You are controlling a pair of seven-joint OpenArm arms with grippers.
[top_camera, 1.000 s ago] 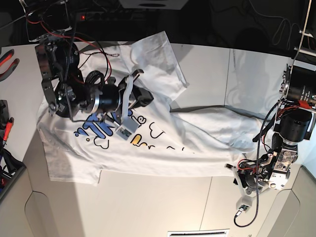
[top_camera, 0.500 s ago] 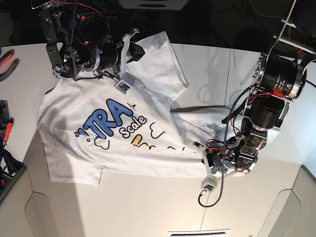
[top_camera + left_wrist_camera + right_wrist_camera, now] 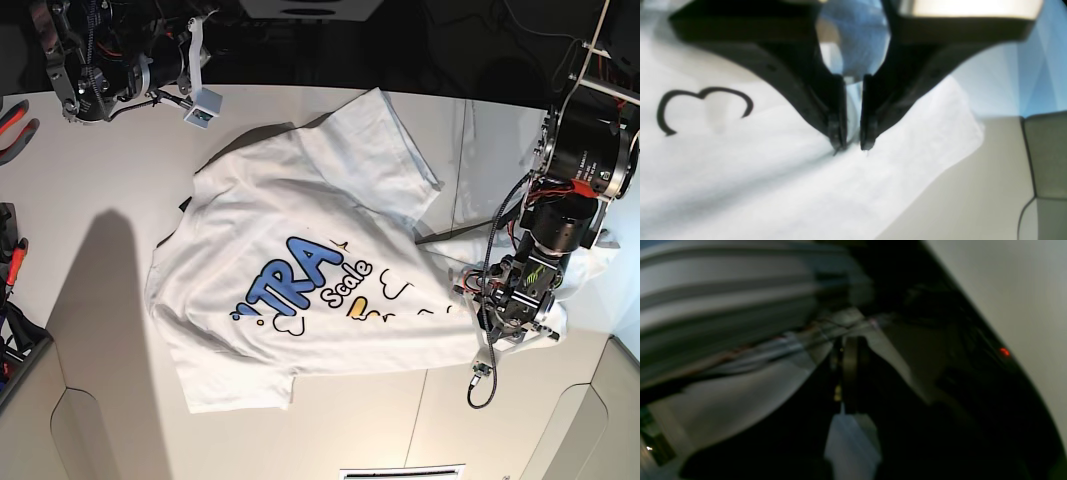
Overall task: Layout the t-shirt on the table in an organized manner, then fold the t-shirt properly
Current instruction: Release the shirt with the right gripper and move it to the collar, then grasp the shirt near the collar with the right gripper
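The white t-shirt (image 3: 300,230) lies print up across the middle of the table (image 3: 100,150), one sleeve pointing to the far edge. At the shirt's right end my left gripper (image 3: 478,305) is down on the cloth. In the left wrist view its black jaws (image 3: 853,146) stand nearly together, pinching a ridge of the white t-shirt (image 3: 773,173) beside a cloud outline. My right gripper (image 3: 193,40) hangs raised over the table's far left corner, off the shirt. The right wrist view is blurred and dark, and the right gripper (image 3: 848,373) looks shut with nothing in it.
Red-handled tools (image 3: 15,125) lie at the table's left edge. A thin dark seam and a rounded cut-out (image 3: 60,400) mark the near left corner, and another cut-out panel (image 3: 1043,156) sits right of the shirt. Cables and dark gear lie behind the far edge.
The shirt has slid to the right, drawn along by my left gripper. My right arm has swung away from above the shirt to the far left corner.
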